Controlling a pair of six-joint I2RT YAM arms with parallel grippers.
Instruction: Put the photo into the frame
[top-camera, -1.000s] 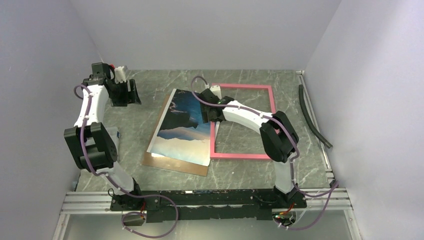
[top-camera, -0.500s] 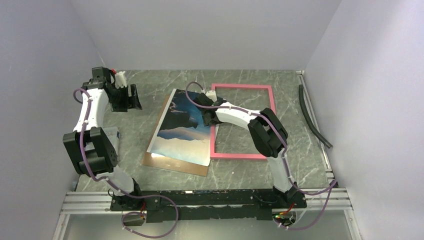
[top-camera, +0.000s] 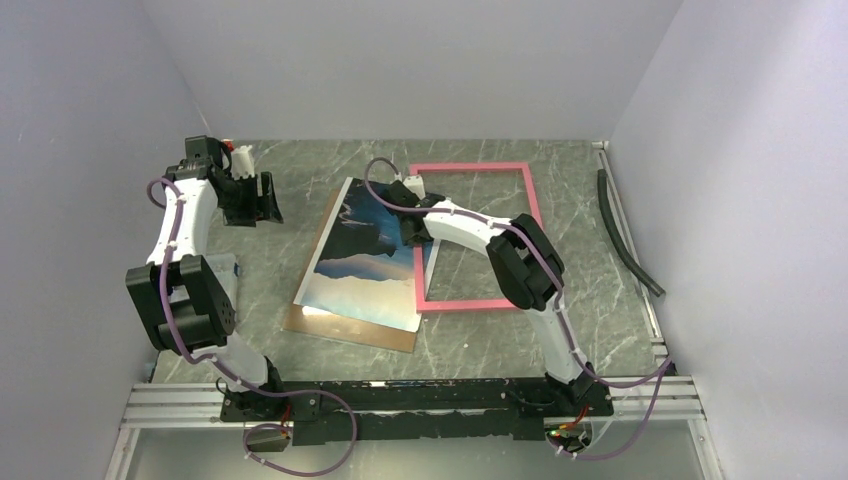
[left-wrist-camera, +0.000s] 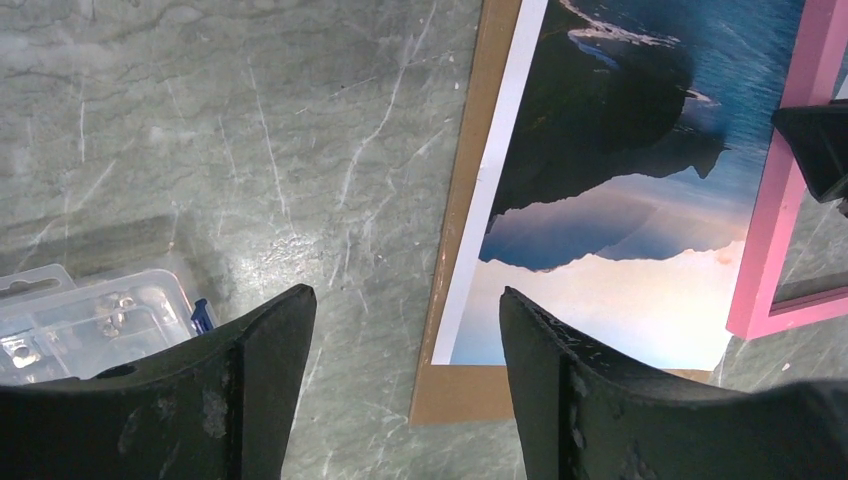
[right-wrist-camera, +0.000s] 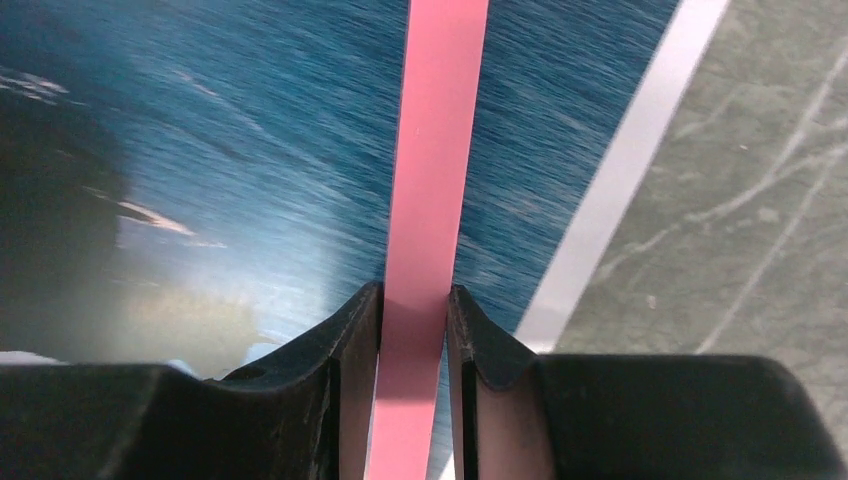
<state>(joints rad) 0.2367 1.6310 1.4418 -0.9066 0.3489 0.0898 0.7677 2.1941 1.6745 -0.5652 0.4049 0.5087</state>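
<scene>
Fingers (right-wrist-camera: 350, 340) of the right gripper (right-wrist-camera: 413, 300) clamped on the frame (top-camera: 468, 167), one pressed to either side of its pink left rail, no gap showing. Right arm (top-camera: 470, 225) stretched far and leftward over the green table (top-camera: 480, 345), elbow raised above the frame's near right part, wrist turned down where frame meets photo (top-camera: 365, 260). Left arm (top-camera: 185, 215) folded upright at the far left, left gripper (left-wrist-camera: 405, 300) held above bare table, fingers wide apart with nothing between them.

Against a second ago: frame swung to the left, far rail now closer to the middle, left rail now crossing the blue right part of the photo. Right elbow drawn left along with it. Left arm almost where it was. Photo unmoved, face up left of centre on the brown backing board (top-camera: 345, 333), near edge of that board sticking out beyond the print. Small clear plastic box (left-wrist-camera: 80, 310) on the table at the near left.
</scene>
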